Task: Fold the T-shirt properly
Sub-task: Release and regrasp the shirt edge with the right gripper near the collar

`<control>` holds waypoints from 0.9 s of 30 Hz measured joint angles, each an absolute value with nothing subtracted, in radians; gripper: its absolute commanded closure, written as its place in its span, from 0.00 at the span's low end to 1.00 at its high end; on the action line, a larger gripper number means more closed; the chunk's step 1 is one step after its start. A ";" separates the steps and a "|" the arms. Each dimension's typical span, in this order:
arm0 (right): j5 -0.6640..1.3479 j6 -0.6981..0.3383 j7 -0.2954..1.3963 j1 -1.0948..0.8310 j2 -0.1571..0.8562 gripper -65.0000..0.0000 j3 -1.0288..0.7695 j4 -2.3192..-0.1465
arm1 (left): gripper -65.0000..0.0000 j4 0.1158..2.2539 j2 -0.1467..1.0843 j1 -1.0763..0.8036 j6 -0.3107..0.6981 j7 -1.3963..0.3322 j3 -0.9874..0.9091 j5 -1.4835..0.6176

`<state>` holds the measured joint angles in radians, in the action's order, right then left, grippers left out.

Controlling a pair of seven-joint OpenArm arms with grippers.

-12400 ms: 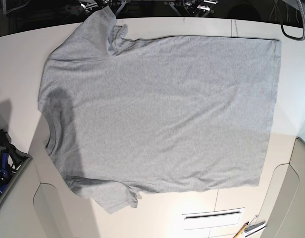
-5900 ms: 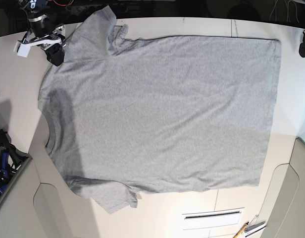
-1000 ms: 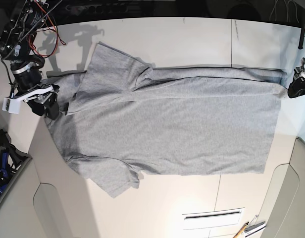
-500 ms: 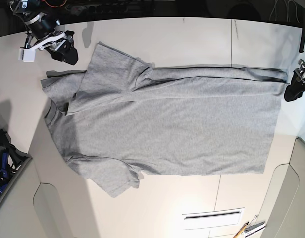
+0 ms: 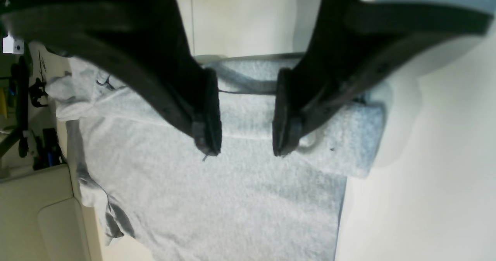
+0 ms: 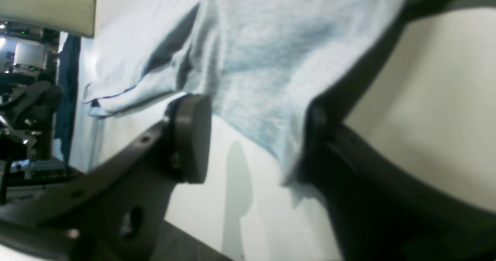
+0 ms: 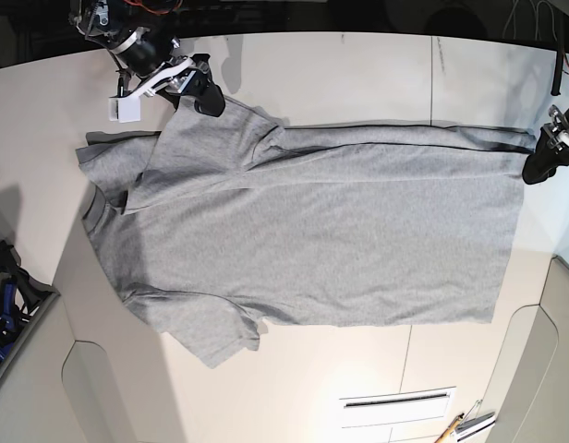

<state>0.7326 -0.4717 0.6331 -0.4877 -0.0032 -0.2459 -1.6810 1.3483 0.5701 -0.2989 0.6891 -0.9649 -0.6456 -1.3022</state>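
Observation:
The heather-grey T-shirt (image 7: 312, 231) lies flat on the white table, collar to the left and hem to the right, plain side up, with its far long edge folded over toward the middle. My right gripper (image 7: 203, 95) hovers at the folded sleeve at the far left. In the right wrist view it (image 6: 252, 144) is open, with the sleeve's edge (image 6: 271, 59) lying between the jaws. My left gripper (image 7: 534, 169) is at the hem's far right corner. In the left wrist view it (image 5: 245, 149) is open and empty above the shirt (image 5: 232, 199).
The white table (image 7: 358, 55) has panel seams and a slot (image 7: 397, 400) near the front. A pen-like tool (image 7: 465, 426) lies at the front right. Dark and blue gear (image 7: 6, 295) stands off the left edge.
My right gripper moved right along the far edge, from the table's left corner to the folded sleeve. My left gripper moved well up and across to the hem corner. The shirt has not moved.

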 measured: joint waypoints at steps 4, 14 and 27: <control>0.732 -0.468 0.638 -0.488 -0.003 0.71 -0.226 -1.681 | 0.61 1.348 0.570 -0.299 0.689 -0.965 -0.646 -1.303; 0.799 -0.561 0.644 -0.401 -0.003 1.00 -0.223 -1.677 | 0.61 1.348 0.570 -0.299 0.689 -0.965 -0.646 -1.303; 0.591 -0.563 0.577 -0.073 -0.002 1.00 -0.136 -1.677 | 0.61 1.348 0.570 -0.299 0.689 -0.965 -0.646 -1.302</control>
